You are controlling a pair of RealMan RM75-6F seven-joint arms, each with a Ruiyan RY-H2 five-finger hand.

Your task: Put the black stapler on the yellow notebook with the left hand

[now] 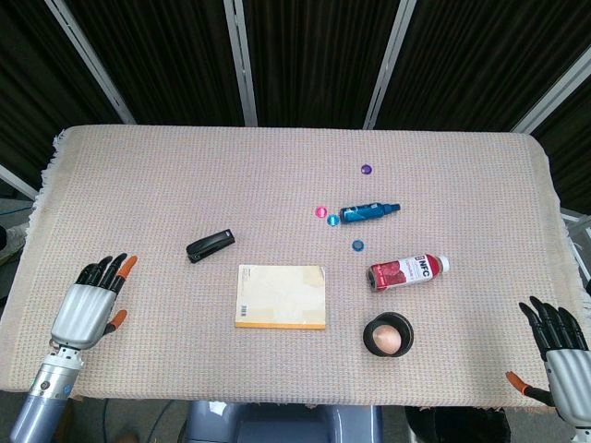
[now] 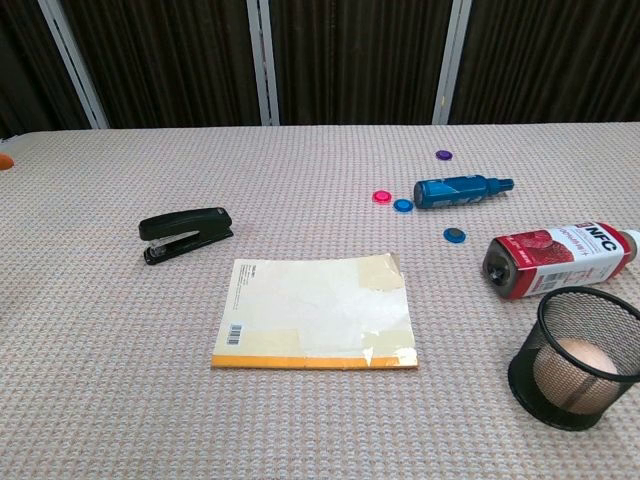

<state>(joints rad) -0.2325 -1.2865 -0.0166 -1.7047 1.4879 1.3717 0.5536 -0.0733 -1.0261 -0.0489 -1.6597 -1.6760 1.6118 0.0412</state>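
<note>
The black stapler (image 1: 211,245) (image 2: 186,232) lies on the table cloth, up and to the left of the yellow notebook (image 1: 282,296) (image 2: 315,311), with a small gap between them. The notebook lies flat near the table's middle front. My left hand (image 1: 90,303) hovers open at the front left, palm down, well to the left of the stapler and holding nothing. My right hand (image 1: 557,349) hovers open at the front right corner, also holding nothing. In the chest view only an orange fingertip shows at the left edge.
A red-labelled bottle (image 1: 408,271) (image 2: 560,258) lies right of the notebook. A black mesh cup (image 1: 388,334) (image 2: 577,357) with an egg-like ball stands in front of it. A blue bottle (image 1: 368,212) (image 2: 460,188) and several small coloured discs (image 1: 321,212) lie further back.
</note>
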